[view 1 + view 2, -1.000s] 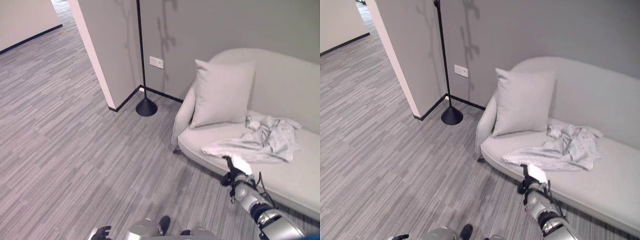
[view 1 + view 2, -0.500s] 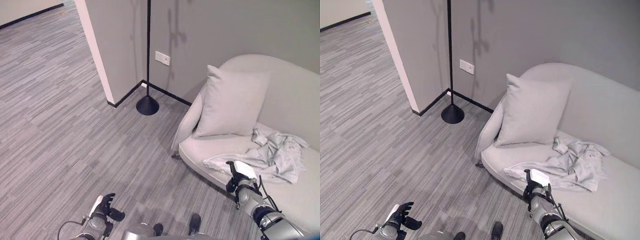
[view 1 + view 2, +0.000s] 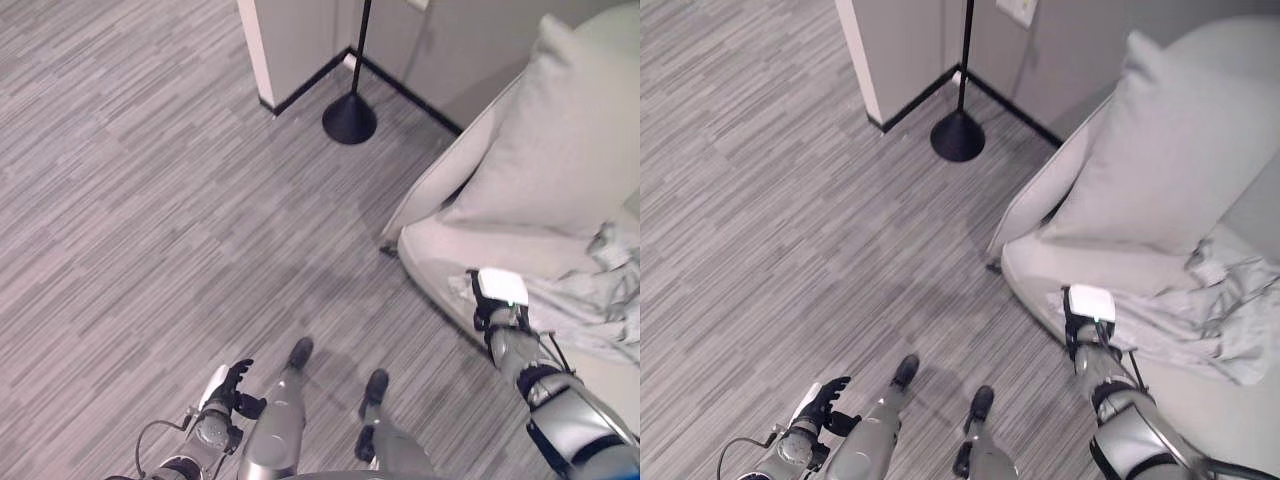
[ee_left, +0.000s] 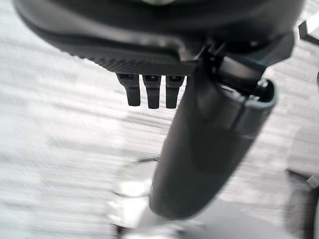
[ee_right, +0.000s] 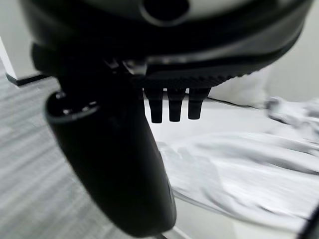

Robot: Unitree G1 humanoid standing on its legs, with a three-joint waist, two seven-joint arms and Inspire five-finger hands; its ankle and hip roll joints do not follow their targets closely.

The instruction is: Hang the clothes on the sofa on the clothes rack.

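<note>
- From the head we see our right hand (image 3: pixel 497 305) at the sofa (image 3: pixel 440 255) edge beside the rumpled clothes (image 3: pixel 600 300).
- Its wrist view shows the fingers (image 5: pixel 172 107) straight, gripping nothing.
- Left hand (image 3: pixel 228 385) hangs low, relaxed and empty.

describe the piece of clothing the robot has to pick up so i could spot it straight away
Find the pale sofa against the grey wall, with a big square cushion propped at its arm end. Beside the cushion, on the seat, lies the garment: a light grey crumpled heap spread toward the front edge, wrinkled where the cushion and seat are smooth.
</note>
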